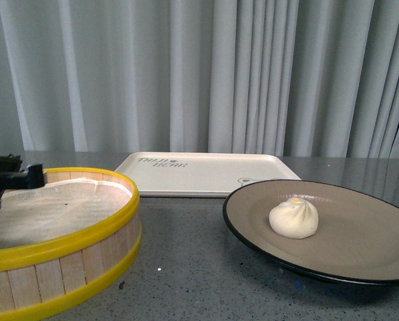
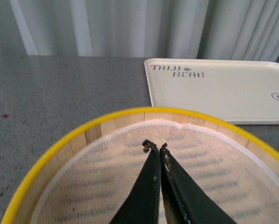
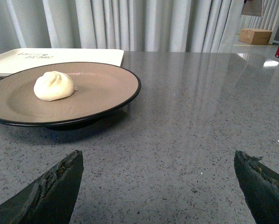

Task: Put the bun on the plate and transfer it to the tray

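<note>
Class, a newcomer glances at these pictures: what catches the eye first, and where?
The yellow-rimmed steamer basket at front left, with the shut left pincer over its cloth lining. Next, the white bun sitting on the brown plate at right, with the cream tray behind both.

Cream-white bun (image 1: 293, 219) (tiny orange spot); tan plate (image 1: 359, 247), black rim.

The front view looks low and level toward the tray (image 1: 206, 172); both wrist views, set nearer, apparently share it.
</note>
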